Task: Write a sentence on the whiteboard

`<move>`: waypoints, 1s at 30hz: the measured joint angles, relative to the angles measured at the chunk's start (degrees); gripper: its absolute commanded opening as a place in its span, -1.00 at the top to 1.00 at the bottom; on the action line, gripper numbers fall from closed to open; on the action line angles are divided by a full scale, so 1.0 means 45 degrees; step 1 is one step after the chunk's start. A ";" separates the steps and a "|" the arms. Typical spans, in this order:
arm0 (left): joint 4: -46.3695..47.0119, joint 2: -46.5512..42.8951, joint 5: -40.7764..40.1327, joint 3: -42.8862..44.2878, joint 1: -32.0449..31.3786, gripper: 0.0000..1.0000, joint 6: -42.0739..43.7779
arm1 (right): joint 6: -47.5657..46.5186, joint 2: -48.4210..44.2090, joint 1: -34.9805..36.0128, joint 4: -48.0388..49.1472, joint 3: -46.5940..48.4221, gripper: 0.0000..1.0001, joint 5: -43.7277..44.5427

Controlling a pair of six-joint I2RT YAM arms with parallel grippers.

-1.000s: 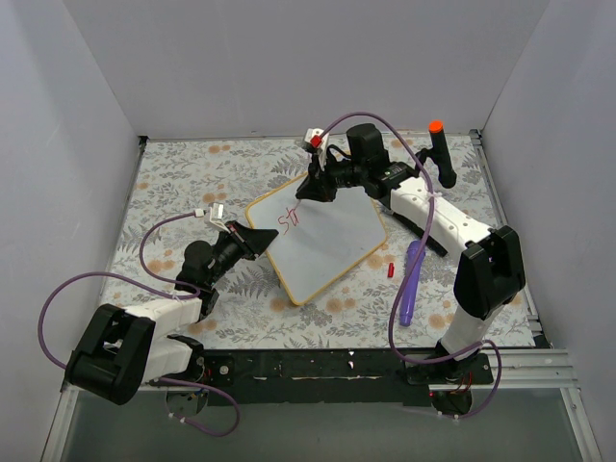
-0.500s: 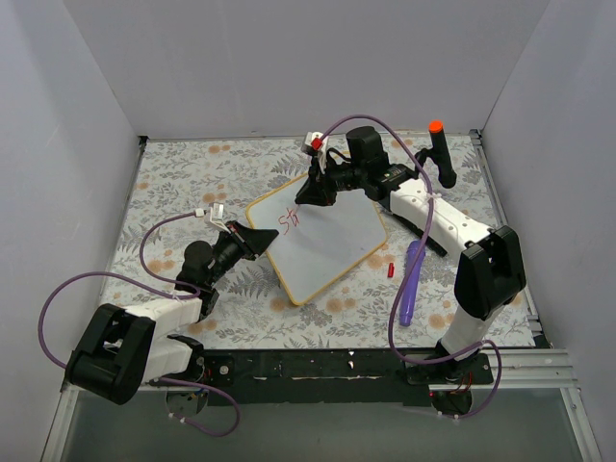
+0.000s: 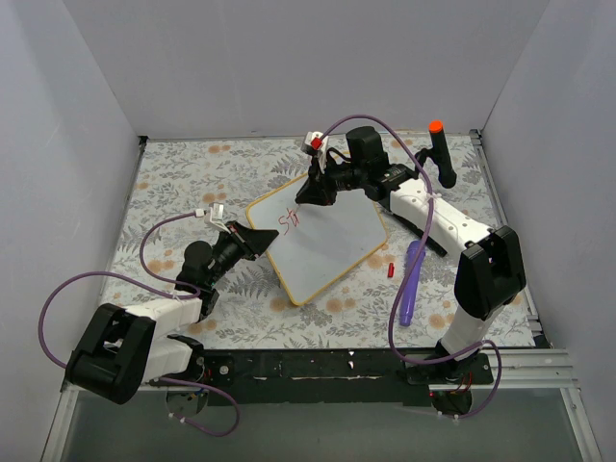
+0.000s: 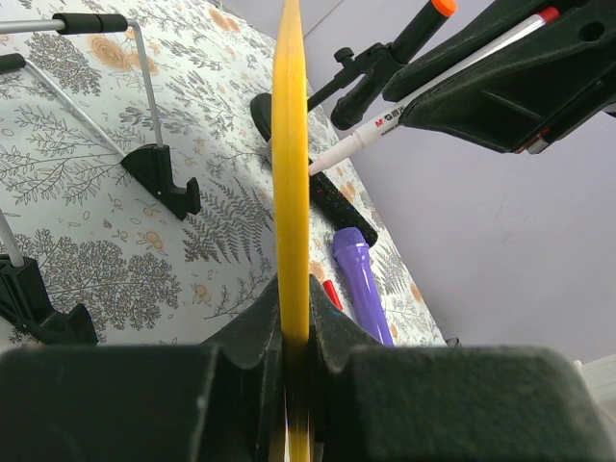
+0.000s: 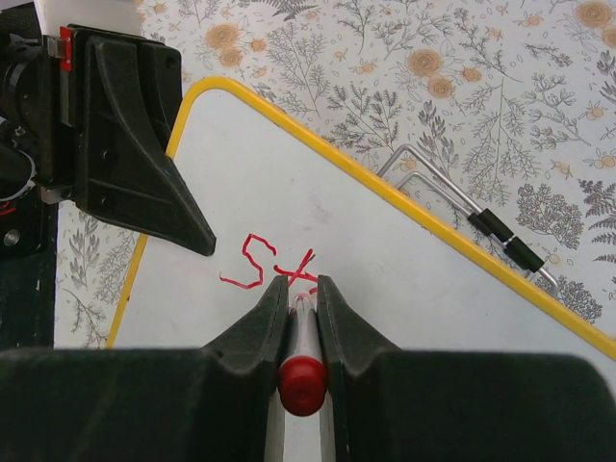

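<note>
The whiteboard (image 3: pixel 322 241) lies tilted in the middle of the floral table, yellow frame all round. Red letters "St" (image 3: pixel 289 221) are on it near its upper left corner; they also show in the right wrist view (image 5: pixel 265 269). My left gripper (image 3: pixel 258 241) is shut on the board's left edge; in the left wrist view the yellow frame (image 4: pixel 290 173) runs edge-on between the jaws. My right gripper (image 3: pixel 310 191) is shut on a white marker with a red end (image 5: pixel 302 371), its tip on the board (image 5: pixel 404 318) just past the "t".
A purple tool (image 3: pixel 412 279) and a small red cap (image 3: pixel 391 269) lie right of the board. A black handle with an orange tip (image 3: pixel 441 152) stands at the back right. Wire stand legs with black feet (image 4: pixel 159 178) are under the board.
The right gripper with the marker has barely moved over the red letters. The left arm and the board have not moved.
</note>
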 measured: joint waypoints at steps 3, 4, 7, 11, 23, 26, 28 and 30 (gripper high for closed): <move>0.0000 0.0000 -0.0010 -0.0005 0.0000 1.00 -0.0005 | -0.0015 0.0000 0.0000 0.0000 0.0000 0.97 0.0039; 0.0000 0.0000 -0.0010 -0.0010 0.0000 1.00 -0.0005 | -0.0024 0.0000 0.0000 0.0000 -0.0005 0.97 0.0049; 0.0000 0.0000 -0.0019 -0.0010 0.0000 1.00 -0.0019 | -0.0044 -0.0039 0.0000 0.0029 -0.0131 0.97 0.0049; -0.0005 0.0000 -0.0029 -0.0015 0.0000 1.00 -0.0044 | -0.0092 -0.0214 0.0000 -0.0015 -0.0457 0.97 0.0049; 0.0034 0.0000 -0.0005 -0.0024 0.0000 1.00 -0.0034 | -0.0359 -0.1166 -0.0112 -0.0078 -0.0782 0.97 -0.0714; 0.0034 0.0000 0.0005 -0.0024 0.0000 1.00 -0.0034 | -0.0408 -0.1365 -0.0282 -0.0078 -0.0787 0.97 -0.0962; 0.0034 0.0000 0.0005 -0.0024 0.0000 1.00 -0.0034 | -0.0432 -0.1399 -0.0403 -0.0073 -0.0792 0.97 -0.1005; 0.0029 0.0000 0.0005 -0.0024 0.0000 1.00 -0.0034 | -0.0525 -0.1428 -0.0491 -0.0068 -0.0850 0.97 -0.0996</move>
